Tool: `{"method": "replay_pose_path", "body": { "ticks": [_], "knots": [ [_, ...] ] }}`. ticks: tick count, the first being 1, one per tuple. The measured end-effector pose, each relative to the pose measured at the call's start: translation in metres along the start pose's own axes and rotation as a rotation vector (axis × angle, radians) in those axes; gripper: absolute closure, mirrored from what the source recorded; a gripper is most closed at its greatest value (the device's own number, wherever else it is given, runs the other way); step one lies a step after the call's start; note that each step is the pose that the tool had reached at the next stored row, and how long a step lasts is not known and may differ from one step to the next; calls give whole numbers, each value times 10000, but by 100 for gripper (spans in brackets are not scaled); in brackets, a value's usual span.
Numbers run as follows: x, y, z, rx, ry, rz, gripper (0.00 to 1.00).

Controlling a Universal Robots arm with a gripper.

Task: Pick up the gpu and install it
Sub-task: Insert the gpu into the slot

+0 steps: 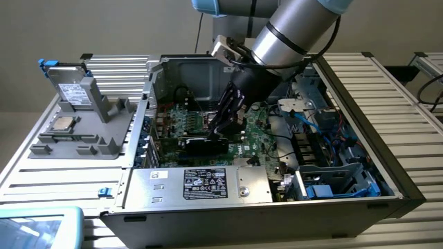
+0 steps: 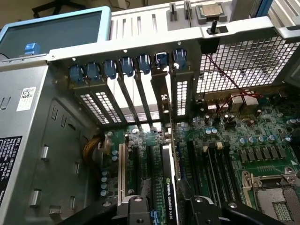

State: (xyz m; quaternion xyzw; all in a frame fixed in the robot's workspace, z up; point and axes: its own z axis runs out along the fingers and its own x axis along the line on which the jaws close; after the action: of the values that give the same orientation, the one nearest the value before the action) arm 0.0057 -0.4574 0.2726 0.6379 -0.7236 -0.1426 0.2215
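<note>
Claw (image 2: pixel 169 210) straddles gpu (image 2: pixel 168 171); wrist view reads label (image 2: pixel 171 199).

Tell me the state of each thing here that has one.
computer case: lying on its side, open.
gpu: standing on edge on the motherboard.
tool: open, straddling the gpu.
drive: upright in the grey holder.

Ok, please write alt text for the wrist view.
A gpu stands on edge among the motherboard slots, close under the hand, inside an open computer case. Its end points to a row of slot covers with blue clips.
</note>
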Motion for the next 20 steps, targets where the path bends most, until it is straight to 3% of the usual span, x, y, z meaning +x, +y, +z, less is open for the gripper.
{"method": "replay_pose_path", "body": {
  "ticks": [3, 4, 5, 14, 16, 20],
  "knots": [
    [-20, 11, -18, 40, 129, 76, 64],
    [-25, 12, -18, 47, 130, 76, 64],
    [-37, 14, -19, 92, 124, 83, 64],
    [-62, 61, -95, 761, 21, 139, 64],
    [-64, 67, -104, 1013, -15, 154, 64],
    [-81, 70, -109, 1682, -111, 204, 64]
  ]
}}
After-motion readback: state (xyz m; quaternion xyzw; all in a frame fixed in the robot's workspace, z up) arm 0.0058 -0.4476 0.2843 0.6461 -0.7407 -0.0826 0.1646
